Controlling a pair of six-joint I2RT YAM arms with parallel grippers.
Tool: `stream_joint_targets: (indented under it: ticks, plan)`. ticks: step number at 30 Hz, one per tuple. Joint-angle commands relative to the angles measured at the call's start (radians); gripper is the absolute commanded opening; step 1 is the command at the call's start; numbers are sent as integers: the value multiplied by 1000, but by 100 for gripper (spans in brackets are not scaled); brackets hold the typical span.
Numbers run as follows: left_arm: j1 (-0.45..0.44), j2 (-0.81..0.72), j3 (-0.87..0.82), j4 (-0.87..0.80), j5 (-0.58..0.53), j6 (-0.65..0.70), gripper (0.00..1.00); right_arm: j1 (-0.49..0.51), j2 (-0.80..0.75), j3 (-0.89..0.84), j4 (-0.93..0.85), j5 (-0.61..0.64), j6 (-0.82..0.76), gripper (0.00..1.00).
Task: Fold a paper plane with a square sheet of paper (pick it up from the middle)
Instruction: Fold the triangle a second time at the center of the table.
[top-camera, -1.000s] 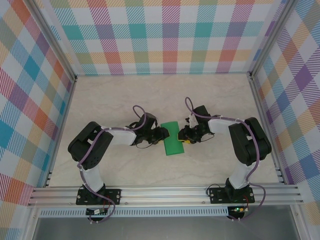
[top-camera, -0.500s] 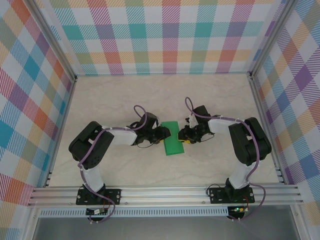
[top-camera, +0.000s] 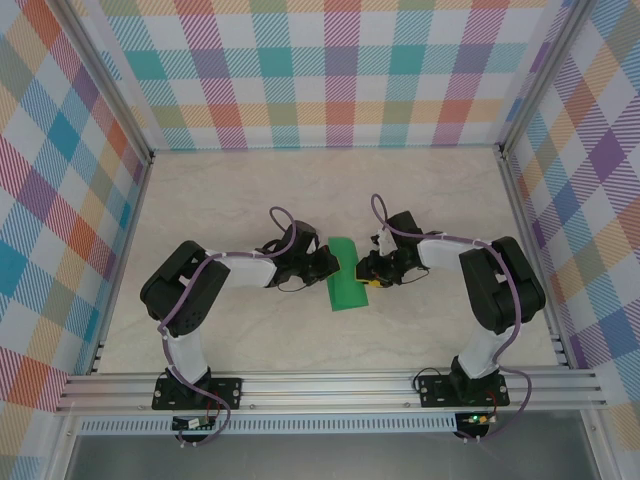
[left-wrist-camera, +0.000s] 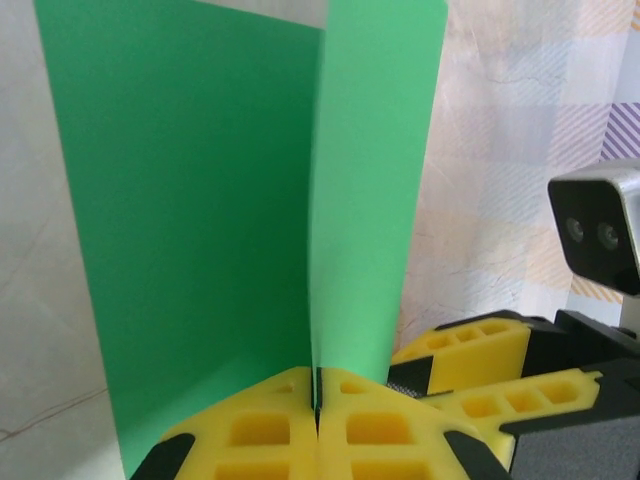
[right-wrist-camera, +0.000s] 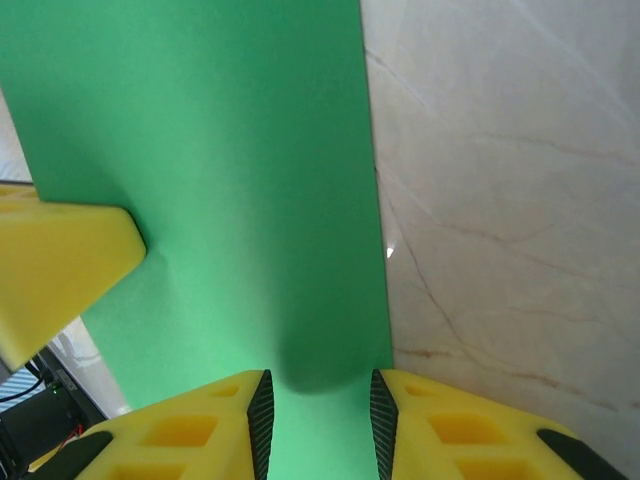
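Heads up, your left jaws are clamped on the upright fold of the square sheet of paper (left-wrist-camera: 200, 220). Your right jaws sit narrowly apart, its edge between them, on the surface (right-wrist-camera: 500, 200).

Black joints, white links on the left arm (top-camera: 235, 270) and right arm (top-camera: 450, 250), purple cables (top-camera: 275, 222) looping over both. Left gripper (left-wrist-camera: 317, 395): chunky yellow fingers (left-wrist-camera: 260, 435), square pockets moulded in, black trim.

My left arm (top-camera: 215, 275) and right arm (top-camera: 470, 255) bend inward, wrists facing. My left gripper (left-wrist-camera: 317, 400) is pinched tight on the green paper (left-wrist-camera: 200, 200); my right gripper (right-wrist-camera: 318, 390) has its jaws apart.
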Motion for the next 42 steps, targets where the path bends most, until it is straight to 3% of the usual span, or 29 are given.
stream_joint_targets:
  ticks: [1,4,12,18,31,36,42]
  plan:
    - [-1,10,40,-67,9,43,4,1,-74,-31,4,-10,15,34]
    - [10,-9,43,-115,22,82,0,2,-153,-57,-10,30,11,36]
    - [56,-78,58,-257,131,223,0,2,-345,-134,-34,113,-8,46]
    - [62,-71,103,-344,177,301,0,5,-393,-155,-29,98,-13,47]
    - [58,-52,155,-392,152,305,0,6,-407,-180,3,72,2,54]
    - [36,-19,160,-354,155,280,7,14,-432,-195,12,64,-22,59]
    - [15,27,165,-298,161,237,25,72,-425,-197,-22,121,-58,59]
